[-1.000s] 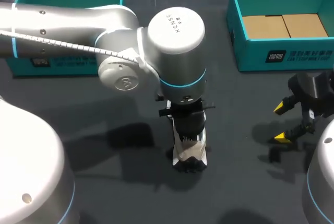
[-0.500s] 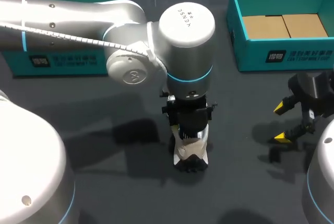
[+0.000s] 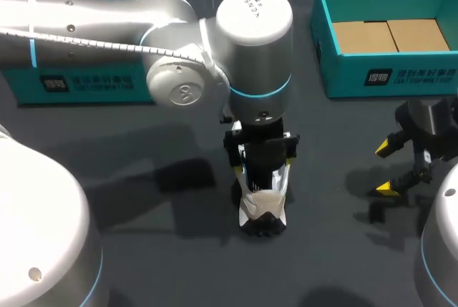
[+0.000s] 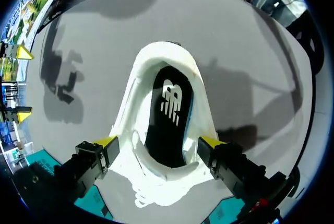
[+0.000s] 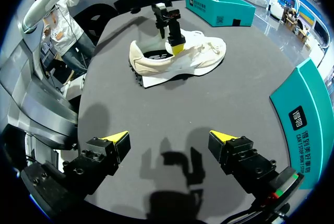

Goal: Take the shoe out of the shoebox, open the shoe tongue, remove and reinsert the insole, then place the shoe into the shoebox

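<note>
- Dark grey tabletop (image 3: 143, 250), head view: white mesh running shoe (image 3: 263, 203) stood outside the teal cardboard shoebox (image 3: 386, 78), beneath the left arm (image 3: 107, 21), accessible for insole work.
- Left wrist view: left gripper (image 4: 157, 141) straddled the collar, fingertips appearing to press both flanks, judged to steady it; black insole (image 4: 169, 114) lay seated inside.
- Right wrist view: right gripper (image 5: 169, 136) hung spread and empty, well apart from the shoe, seemingly in reserve.

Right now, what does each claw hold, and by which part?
Left claw seems to grip the shoe by its two sides, mid-length; right claw holds nothing.
</note>
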`<state>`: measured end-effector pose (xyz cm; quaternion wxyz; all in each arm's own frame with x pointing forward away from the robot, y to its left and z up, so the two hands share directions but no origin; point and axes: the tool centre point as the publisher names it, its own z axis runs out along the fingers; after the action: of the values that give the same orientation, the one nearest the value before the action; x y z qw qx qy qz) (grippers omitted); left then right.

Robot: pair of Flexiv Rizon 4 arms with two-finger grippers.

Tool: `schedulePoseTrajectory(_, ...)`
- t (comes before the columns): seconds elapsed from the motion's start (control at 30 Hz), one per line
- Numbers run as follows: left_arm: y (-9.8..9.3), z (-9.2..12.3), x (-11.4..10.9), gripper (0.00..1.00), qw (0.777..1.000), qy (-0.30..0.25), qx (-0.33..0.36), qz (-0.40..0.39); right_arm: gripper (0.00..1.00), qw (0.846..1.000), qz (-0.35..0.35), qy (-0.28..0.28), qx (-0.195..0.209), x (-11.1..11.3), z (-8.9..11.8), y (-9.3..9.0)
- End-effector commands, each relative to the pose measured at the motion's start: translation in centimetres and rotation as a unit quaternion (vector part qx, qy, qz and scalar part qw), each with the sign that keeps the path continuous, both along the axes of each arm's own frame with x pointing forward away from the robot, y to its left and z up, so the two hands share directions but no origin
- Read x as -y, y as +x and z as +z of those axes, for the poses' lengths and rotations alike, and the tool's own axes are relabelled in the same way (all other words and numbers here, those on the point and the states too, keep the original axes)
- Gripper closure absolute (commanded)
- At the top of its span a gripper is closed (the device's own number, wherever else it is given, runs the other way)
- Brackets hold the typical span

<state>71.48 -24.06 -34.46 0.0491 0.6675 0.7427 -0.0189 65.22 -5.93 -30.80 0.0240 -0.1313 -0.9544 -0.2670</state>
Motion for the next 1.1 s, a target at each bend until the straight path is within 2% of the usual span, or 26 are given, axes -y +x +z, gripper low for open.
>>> schedulePoseTrajectory(0.03, 0.3, 0.0, 0.0, 0.00, 1.000, 0.001, -0.001, -0.003, 0.00, 1.000, -0.001, -0.001, 0.001, 0.0, 0.1, -0.2)
schedulePoseTrajectory(0.27, 0.6, 0.3, -0.1, 0.04, 1.000, 0.002, -0.013, -0.011, 0.00, 1.000, -0.001, -0.001, 0.001, 0.0, 0.1, -0.2)
schedulePoseTrajectory(0.3, 0.7, 0.4, -0.1, 0.05, 1.000, 0.003, -0.014, -0.011, 0.00, 1.000, -0.001, -0.001, 0.001, 0.0, 0.1, -0.2)
schedulePoseTrajectory(0.33, 0.8, 0.4, -0.1, 0.13, 1.000, 0.003, -0.015, -0.011, 0.00, 1.000, -0.001, -0.001, 0.001, 0.0, 0.1, -0.2)
schedulePoseTrajectory(0.43, 1.0, 0.6, -0.2, 0.18, 1.000, 0.004, -0.017, -0.012, 0.00, 1.000, -0.001, -0.001, 0.001, 0.0, 0.1, -0.2)
schedulePoseTrajectory(0.73, 1.3, 0.7, -0.5, 0.11, 1.000, 0.013, -0.021, -0.018, 0.00, 1.000, -0.001, -0.001, 0.001, 0.0, 0.1, -0.2)
schedulePoseTrajectory(1.1, 3.2, 1.3, -1.0, 0.16, 1.000, 0.017, -0.025, -0.005, 0.00, 1.000, -0.001, -0.001, 0.001, 0.0, 0.1, -0.2)
